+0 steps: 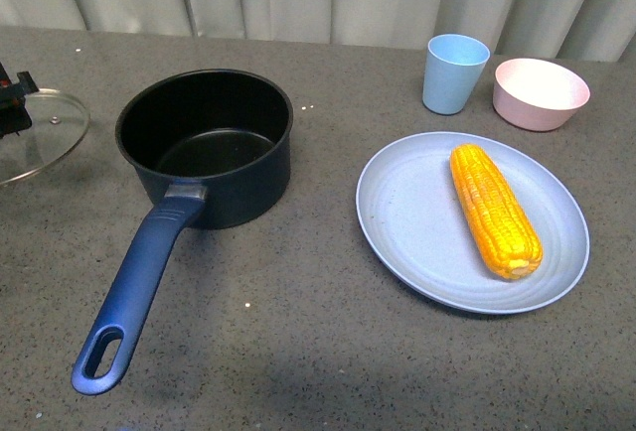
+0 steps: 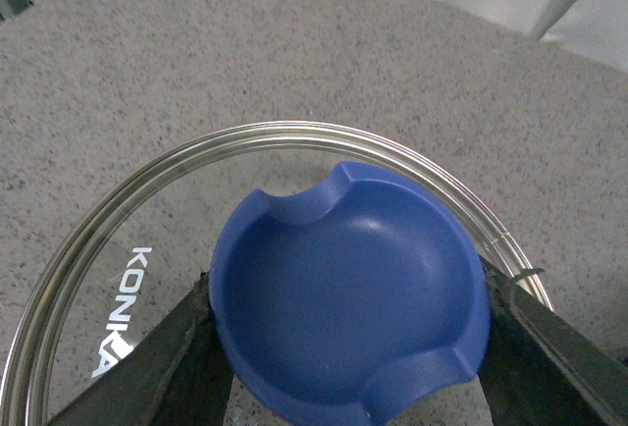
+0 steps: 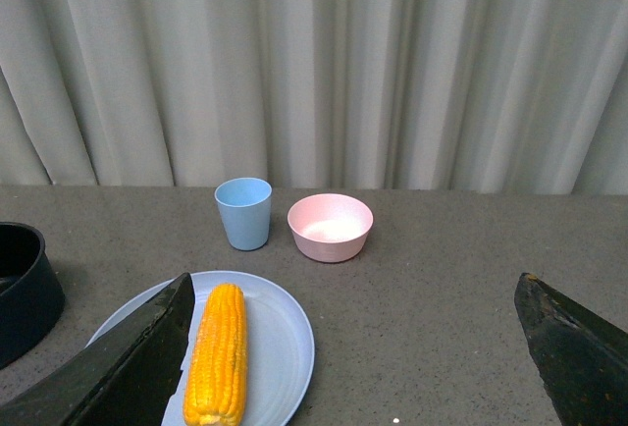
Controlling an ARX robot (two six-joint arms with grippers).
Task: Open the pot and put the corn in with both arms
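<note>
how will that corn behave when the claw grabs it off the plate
The corn looks round and tapered, so it will probably roll on the smooth plate if nudged from the side. It seems stiff, so it should lift without sagging. Its bumpy kernels likely give grip, though the narrow end might slip.

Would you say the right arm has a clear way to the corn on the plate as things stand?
Probably yes: the corn lies uncovered on the blue plate, the cup and bowl stand apart behind it, and the right claw is open wide.
</note>
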